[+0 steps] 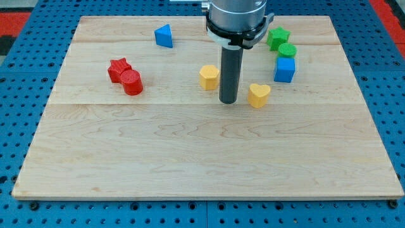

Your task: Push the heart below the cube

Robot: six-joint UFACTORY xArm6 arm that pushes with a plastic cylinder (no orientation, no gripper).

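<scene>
Between yellow hexagon block (209, 76) and yellow heart (258, 95): my tip (228, 101), just left of heart; blue cube (285, 69) up-right. No pincer fitted.

So the desk (202, 164) is a pale wooden board, light grain running side to side, with a couple of faint seams across it where the planks meet. It sits on a blue pegboard-looking surface (19, 126) full of evenly spaced dark holes, which shows on all sides of the wood. Up in both top corners there's a bit of red (14, 16), with the same kind of holes from what I can see. Lighting is bright and even, shadows are short and soft. No walls or windows in view.
</scene>
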